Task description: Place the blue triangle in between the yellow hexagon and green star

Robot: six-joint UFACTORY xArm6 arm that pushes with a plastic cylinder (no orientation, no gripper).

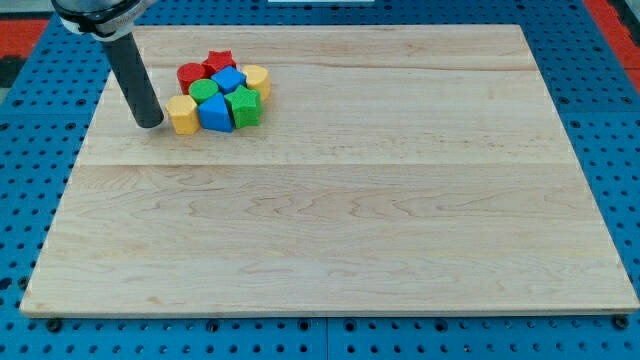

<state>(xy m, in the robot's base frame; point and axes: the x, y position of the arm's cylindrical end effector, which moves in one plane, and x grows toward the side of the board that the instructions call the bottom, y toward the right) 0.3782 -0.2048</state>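
The blocks sit in a tight cluster at the board's upper left. The blue triangle [215, 115] lies at the cluster's bottom, between the yellow hexagon [182, 114] on its left and the green star [244, 106] on its right, touching both. My tip [150, 123] rests on the board just left of the yellow hexagon, close to it. The rod rises up and to the left out of the view's top.
Above them sit a green block [205, 91], a blue block [229, 80], a red round block [189, 75], a red star [219, 62] and a yellow block [256, 78]. The wooden board [330, 220] lies on a blue pegboard [20, 150].
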